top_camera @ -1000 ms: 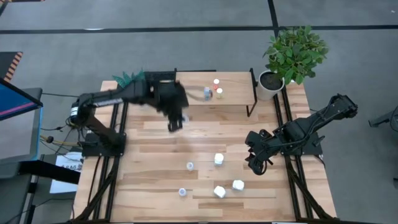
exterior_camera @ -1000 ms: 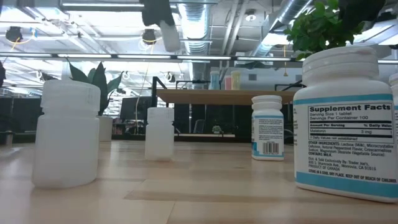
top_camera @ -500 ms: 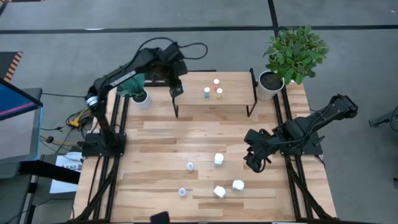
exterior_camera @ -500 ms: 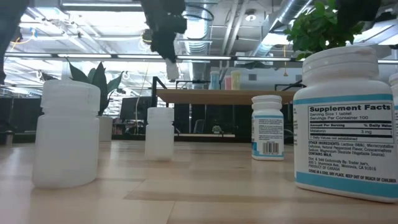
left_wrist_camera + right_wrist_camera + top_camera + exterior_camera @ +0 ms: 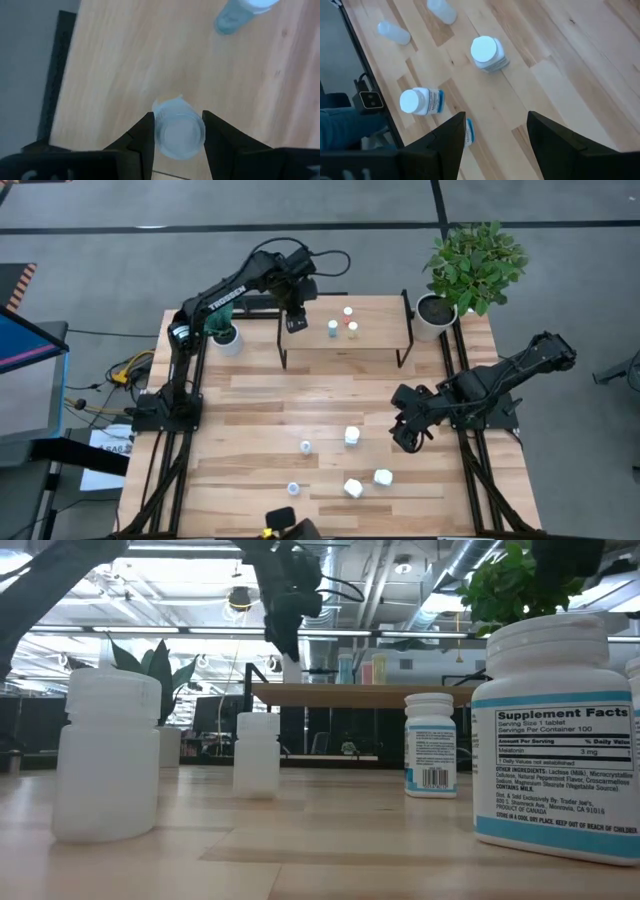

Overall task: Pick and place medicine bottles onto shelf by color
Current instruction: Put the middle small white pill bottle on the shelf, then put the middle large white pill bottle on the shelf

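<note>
Jaws of the left gripper (image 5: pixel 177 131) clamp a pale-capped medicine bottle (image 5: pixel 179 134), now carried over the shelf (image 5: pixel 375 340) at its 9 o'clock end, farther along than half a second ago. Only the wrist view reveals that grip. Right gripper (image 5: pixel 407 435) waits open-jawed at the table's (image 5: pixel 260 410) 3 o'clock side. Ducting crosses the room's ceiling.

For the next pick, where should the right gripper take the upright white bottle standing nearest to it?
Probably around the cylindrical body just under the cap, coming straight down from above. The upright white bottle stands cap-up with bare table on every side, so open fingers can straddle it. The right gripper hangs beside it with jaws open; the left gripper is at the shelf.
</note>
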Tool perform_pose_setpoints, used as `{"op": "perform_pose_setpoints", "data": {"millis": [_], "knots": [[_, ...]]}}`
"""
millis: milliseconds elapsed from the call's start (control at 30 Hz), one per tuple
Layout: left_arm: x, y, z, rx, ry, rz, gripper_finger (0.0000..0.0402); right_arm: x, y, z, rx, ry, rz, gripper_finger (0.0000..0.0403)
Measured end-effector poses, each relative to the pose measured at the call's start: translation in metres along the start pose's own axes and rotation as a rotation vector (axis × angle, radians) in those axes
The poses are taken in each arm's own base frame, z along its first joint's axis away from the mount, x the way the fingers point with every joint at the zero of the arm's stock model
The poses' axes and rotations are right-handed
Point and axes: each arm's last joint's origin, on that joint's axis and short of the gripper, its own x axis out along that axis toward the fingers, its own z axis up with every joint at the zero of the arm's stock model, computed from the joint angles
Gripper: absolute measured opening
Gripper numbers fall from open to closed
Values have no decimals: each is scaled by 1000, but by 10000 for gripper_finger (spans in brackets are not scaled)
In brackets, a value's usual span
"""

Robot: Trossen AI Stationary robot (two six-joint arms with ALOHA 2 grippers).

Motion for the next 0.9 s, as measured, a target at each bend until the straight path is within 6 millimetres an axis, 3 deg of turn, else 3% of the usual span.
{"op": "perform_pose_setpoints", "data": {"millis": [200, 533, 800, 900], "knots": [[0, -2, -2, 14, 26, -18, 120, 0, 0, 0, -2, 1, 0, 233], [5, -4, -5, 17, 55, -28, 206, 0, 0, 0, -2, 3, 1, 233], [-35, -6, 6, 29, -83, 21, 236, 0, 0, 0, -1, 3, 1, 233], [-53, -18, 1, 18, -117, -10, 237, 0, 0, 0, -1, 3, 1, 233]]}}
